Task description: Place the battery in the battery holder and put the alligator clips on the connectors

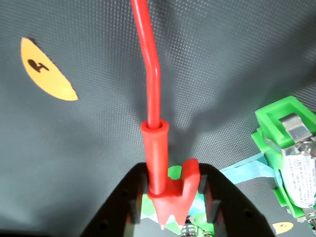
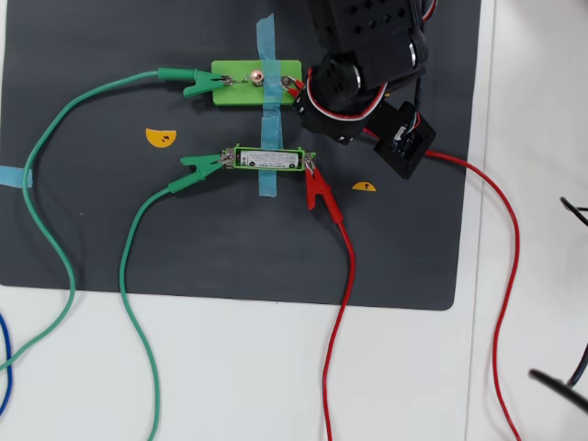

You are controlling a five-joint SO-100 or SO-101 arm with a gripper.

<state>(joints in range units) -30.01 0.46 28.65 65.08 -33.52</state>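
Battery (image 2: 269,160) is lying inside the battery holder (image 2: 268,147), the narrow green frame that is taped to the dark mat (image 2: 92,230) with a strip of blue tape (image 2: 266,92). In the overhead view, everything else is placed around this holder. At its left end a green alligator clip (image 2: 200,165) is biting the connector there, and its green wire (image 2: 138,239) is running down off the mat onto the white counter (image 2: 230,367). At its right end a red alligator clip (image 2: 319,193) is touching the connector with its tip, and its red wire (image 2: 338,349) is going down toward the lower edge.

Above the holder a wider green plate (image 2: 241,88) is sitting under the same tape. A second green clip (image 2: 191,83) is gripping its left side. On its right side another red alligator clip (image 1: 165,173) is standing, and the pincer (image 1: 170,197) of the black arm (image 2: 367,46) is clenching around this clip; in the wrist view the two black fingers (image 1: 136,202) are pressing the red sleeve from both sides, with the clip's metal tip pointing at the plate below. Its red wire (image 1: 150,64) is rising away from the camera.

Two small orange stickers are lying on the mat, one (image 2: 160,137) up and left of the holder, one (image 2: 364,186) just right of it. In the wrist view the holder with the battery (image 1: 301,177) is appearing at the right edge.
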